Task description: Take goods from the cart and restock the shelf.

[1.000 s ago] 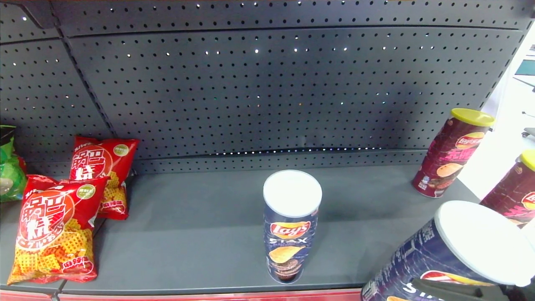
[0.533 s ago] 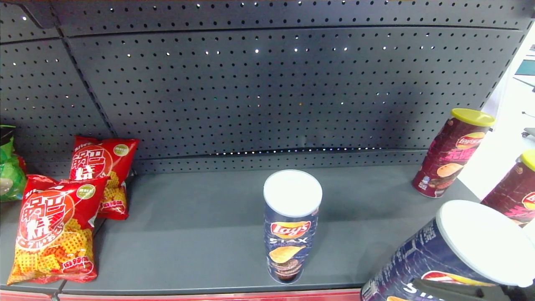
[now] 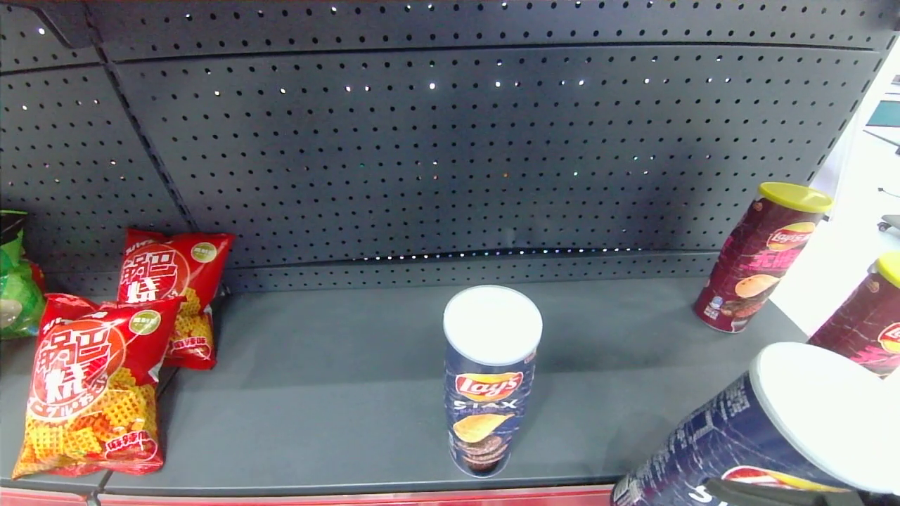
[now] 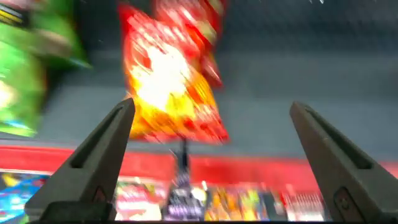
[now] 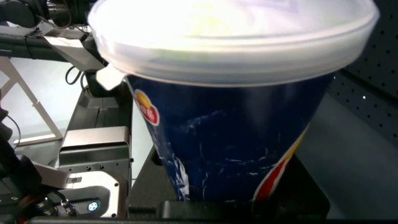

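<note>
Since half a second before, the held navy can (image 3: 731, 436) had sunk a little and slid toward the shelf's right end in the head view. Everything on the shelf (image 3: 337, 393) had kept its place. My right hand (image 3: 777, 492) was clamped on that can's body and carried it tilted, white lid uppermost, just off the shelf's front right corner. My left hand (image 4: 211, 107) hung with its fingers wide apart and nothing between them, out before the red front edge, facing the front red snack bag (image 4: 171, 87).

The standing navy can (image 3: 490, 393) was upright at the front edge, about midway along. Open board ran from it to the front red snack bag and the rear red snack bag (image 3: 176, 295) at the left end. More open board ran from it to the maroon can (image 3: 756, 260), upright near the back right corner. A second maroon can (image 3: 861, 330) showed past the right end, just beside my held can's lid. A green bag (image 3: 15, 281) lay at the far left.
</note>
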